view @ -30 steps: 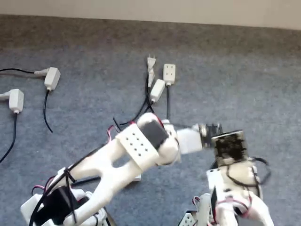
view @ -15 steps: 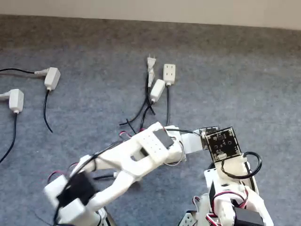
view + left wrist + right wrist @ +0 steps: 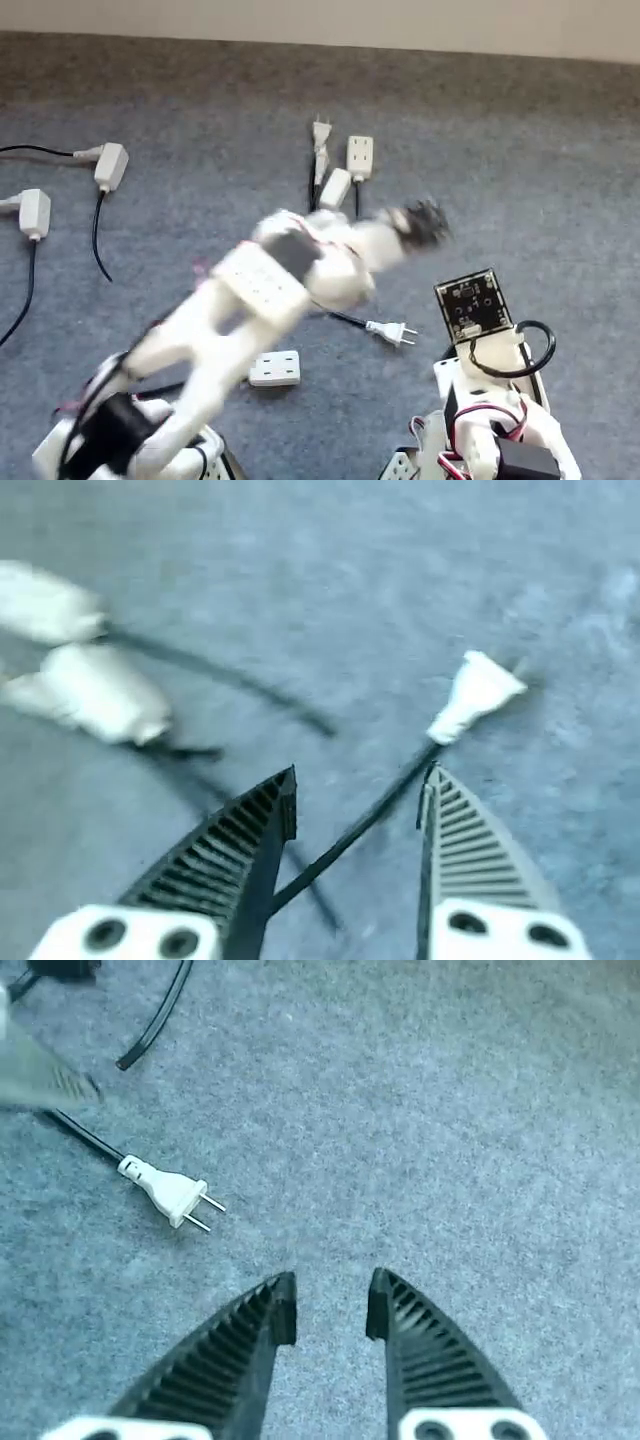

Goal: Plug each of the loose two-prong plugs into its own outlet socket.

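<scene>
As the loose plug (image 3: 390, 331) lies unheld on the carpet (image 3: 560, 180), both grippers' fingers are spread, the left just opened and moving away: left gripper (image 3: 355, 780) above its cord (image 3: 350, 830), right gripper (image 3: 330, 1300) near the plug; socket block (image 3: 275, 368) well apart, empty.

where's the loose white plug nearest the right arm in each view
High view: the plug lies on the carpet, low and right of centre.
Left wrist view: the plug, blurred, lies beyond the left arm's fingers.
Right wrist view: the plug lies beyond the right arm's fingers, prongs bare.
Shared landmark: its black cable, trailing from the plug's back.
</scene>
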Robot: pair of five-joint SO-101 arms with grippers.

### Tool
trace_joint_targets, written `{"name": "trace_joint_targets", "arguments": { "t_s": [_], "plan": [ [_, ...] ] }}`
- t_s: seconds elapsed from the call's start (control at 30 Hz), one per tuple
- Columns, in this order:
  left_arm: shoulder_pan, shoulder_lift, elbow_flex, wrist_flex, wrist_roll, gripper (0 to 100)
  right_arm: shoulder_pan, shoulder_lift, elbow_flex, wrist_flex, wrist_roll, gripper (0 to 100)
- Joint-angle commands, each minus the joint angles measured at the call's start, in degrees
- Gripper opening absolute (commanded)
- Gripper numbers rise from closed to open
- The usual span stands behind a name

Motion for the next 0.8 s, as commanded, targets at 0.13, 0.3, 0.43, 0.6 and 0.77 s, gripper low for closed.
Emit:
{"name": "trace_joint_targets", "arguments": {
  "t_s": [0.13,0.3,0.43,0.6,0.77],
  "plan": [
    [-26.9,-15.3,-3.4,14.8,10.8,21,-0.8,13.4,-0.7,-3.4,1.1,12.4],
    [-38.1,-20.4,8.1,16.3,12.6,21,-6.9,34.1,-7.5,-8.2,3.8,12.4],
    [-40.5,-27.0,20.4,16.2,12.7,21,-13.8,48.0,-16.7,-8.0,12.9,12.4],
    [-43.0,-38.5,35.9,7.3,12.7,21,-18.8,59.4,-27.5,-8.0,16.8,12.4],
    [-47.5,-46.7,42.7,2.5,12.5,21,-25.5,68.8,-30.1,-6.7,24.1,12.4]
  ]
}}
